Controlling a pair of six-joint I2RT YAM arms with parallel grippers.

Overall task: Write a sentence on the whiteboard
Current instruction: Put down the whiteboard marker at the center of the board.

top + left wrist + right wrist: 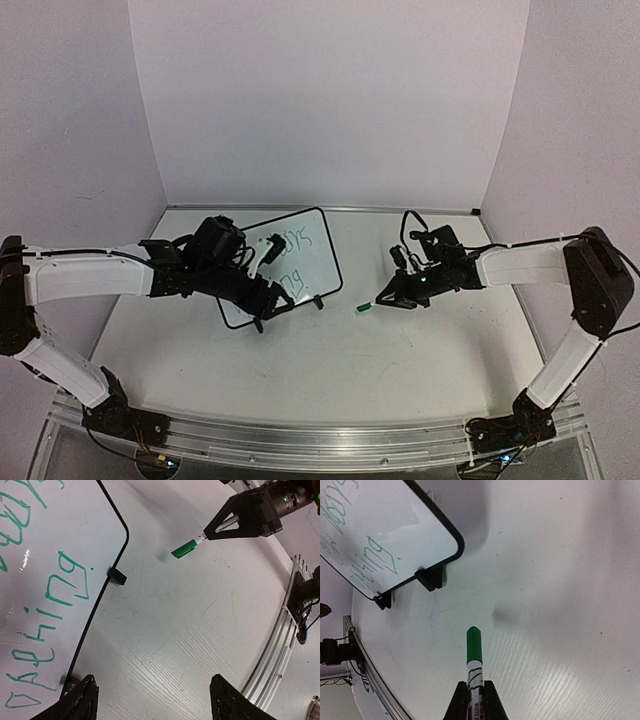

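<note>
Top external: whiteboard [310,262] beside released left hand [272,308]; right hand [386,298], well apart, grasping green marker [366,305].

The whiteboard [305,262] stands left of the marker [364,305], perhaps slightly behind.

The whiteboard [60,530] sentence [65,575] ends "thing"; marker [474,672] label maybe "WHITE".

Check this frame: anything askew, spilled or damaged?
Nothing spilled or broken. The whiteboard stands on its feet but is turned at a slant to the edges of the table. The green marker, gripped in the right arm's fingers, hangs above it, apparently capped.
</note>
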